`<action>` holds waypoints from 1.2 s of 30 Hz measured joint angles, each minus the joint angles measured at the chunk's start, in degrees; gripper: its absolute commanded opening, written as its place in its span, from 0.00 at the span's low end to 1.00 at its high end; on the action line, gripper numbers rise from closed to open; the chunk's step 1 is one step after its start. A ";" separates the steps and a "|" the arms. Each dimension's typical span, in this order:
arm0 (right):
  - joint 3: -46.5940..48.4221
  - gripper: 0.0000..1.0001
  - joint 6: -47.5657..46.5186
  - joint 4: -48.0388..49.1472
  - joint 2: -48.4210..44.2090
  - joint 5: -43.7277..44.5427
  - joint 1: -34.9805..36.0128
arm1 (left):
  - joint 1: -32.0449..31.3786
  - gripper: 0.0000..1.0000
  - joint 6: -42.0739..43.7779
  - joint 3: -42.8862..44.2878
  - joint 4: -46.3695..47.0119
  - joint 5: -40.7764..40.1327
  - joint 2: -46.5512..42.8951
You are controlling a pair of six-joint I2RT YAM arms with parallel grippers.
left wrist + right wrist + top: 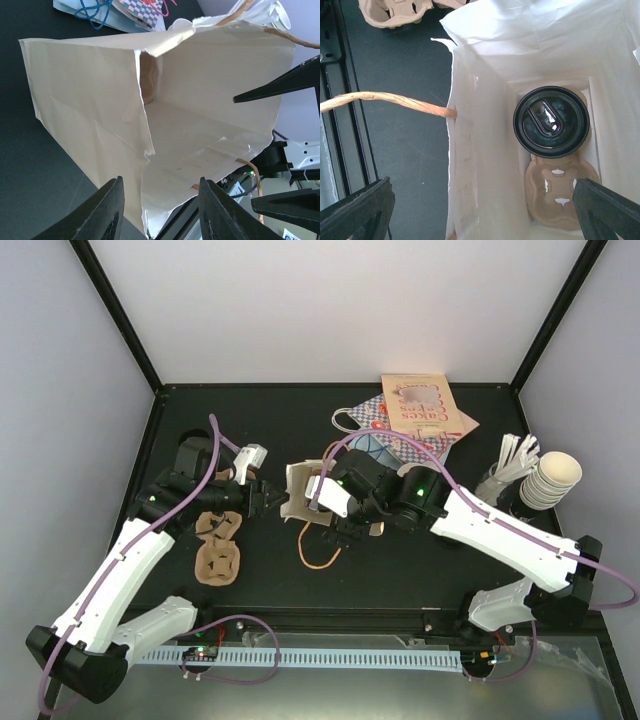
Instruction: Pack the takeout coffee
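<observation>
The takeout coffee, a cup with a round black lid, stands in a brown cup carrier at the bottom of the upright paper bag. My right gripper hovers over the bag's mouth, open wide and holding nothing. From overhead the bag sits mid-table, with the right gripper above it and the left gripper at its left side. My left gripper stands open, with the torn edge of the bag running between its fingers without being pinched.
Loose brown cup carriers lie left of the bag. The bag's twine handle trails toward the front. Printed bags lie at the back. A stack of lidless cups and a holder of sticks stand at the right.
</observation>
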 measured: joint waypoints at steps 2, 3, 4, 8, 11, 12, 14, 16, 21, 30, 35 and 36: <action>0.00 1.00 0.00 0.24 -0.13 -0.02 0.00 | -0.02 0.43 -0.02 0.00 0.00 0.00 0.00; 0.00 1.00 0.00 0.31 -0.17 0.00 0.00 | -0.02 0.43 -0.04 0.00 0.00 0.00 0.00; 0.00 1.00 0.00 0.39 -0.26 -0.02 0.00 | -0.02 0.43 -0.04 0.00 0.00 0.00 0.00; 0.00 1.00 0.02 0.85 -0.98 -0.04 0.00 | -0.02 0.44 -0.28 0.00 0.07 0.00 0.57; 0.00 1.00 0.00 1.29 -1.29 -0.04 0.00 | -0.02 0.45 -0.81 0.00 0.28 -0.07 1.18; -0.02 1.00 0.00 1.42 -1.31 -0.04 0.00 | -0.02 0.45 -1.07 0.13 0.33 -0.17 1.49; -0.13 1.00 -0.02 1.75 -1.31 -0.04 0.00 | -0.02 0.45 -1.57 0.66 0.50 -0.59 2.29; -0.26 1.00 -0.02 1.86 -1.29 -0.07 0.00 | 0.00 0.45 -2.16 1.53 0.92 -1.09 3.39; -0.33 1.00 -0.04 2.03 -1.29 -0.11 0.00 | -0.13 0.49 -2.89 3.87 1.92 -3.02 6.25; -0.31 1.00 -0.04 2.36 -1.31 1.18 0.00 | -0.61 0.79 -3.04 11.13 2.12 -7.82 11.78; -0.22 1.00 0.02 3.52 -2.71 4.13 0.00 | -0.61 0.99 -2.10 13.70 1.79 -11.08 11.61; -0.22 1.00 0.13 3.98 -3.39 4.96 0.00 | -0.61 0.99 -1.97 13.73 1.77 -12.37 11.28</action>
